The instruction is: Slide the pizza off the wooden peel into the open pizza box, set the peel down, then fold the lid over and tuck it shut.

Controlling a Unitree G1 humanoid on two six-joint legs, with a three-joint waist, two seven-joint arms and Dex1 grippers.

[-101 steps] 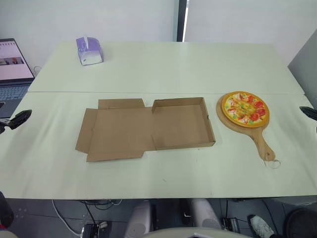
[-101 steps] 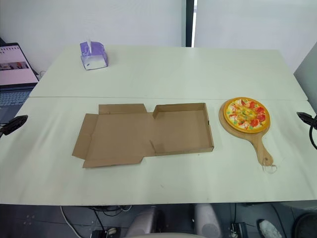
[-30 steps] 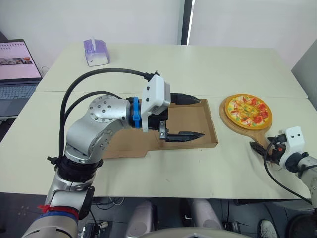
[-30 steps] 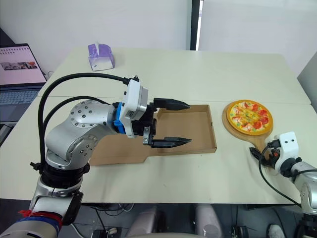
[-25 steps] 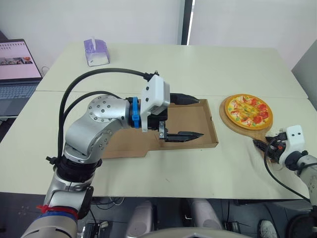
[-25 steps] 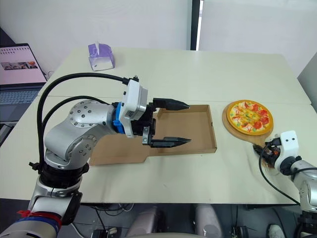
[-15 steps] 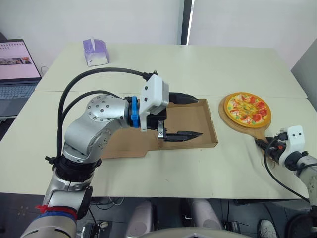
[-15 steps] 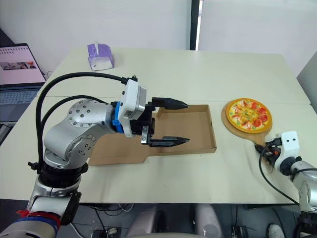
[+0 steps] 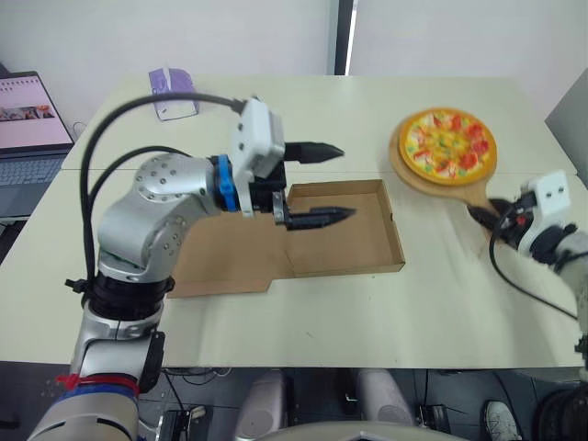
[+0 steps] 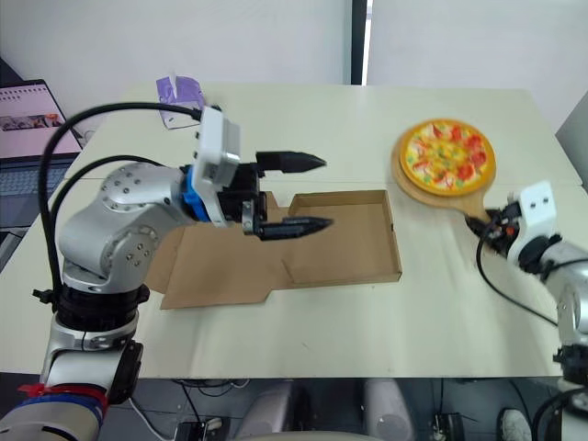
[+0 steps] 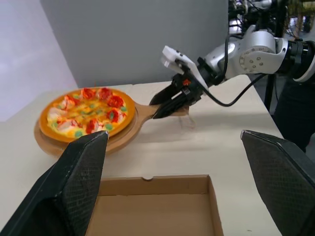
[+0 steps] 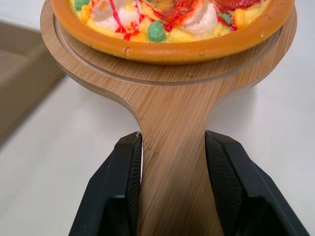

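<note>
Peel (image 12: 172,98) and pizza (image 9: 447,147) had shifted from beside the box (image 9: 344,241) to beyond its far right corner. The right wrist view showed the right tool (image 12: 173,140) clamped on the handle, which the head views left unclear. The peel's long axis ran from the handle, near-right, to the pizza, far-left. The left tool (image 9: 346,181) hung spread over the box.

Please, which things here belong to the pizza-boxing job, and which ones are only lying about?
Belong to the job:
pizza
wooden peel under it
open pizza box
right gripper, jaws shut on the peel's handle
left gripper, jaws open above the box

Lying about:
purple tissue box at the far corner
laptop off to the left
</note>
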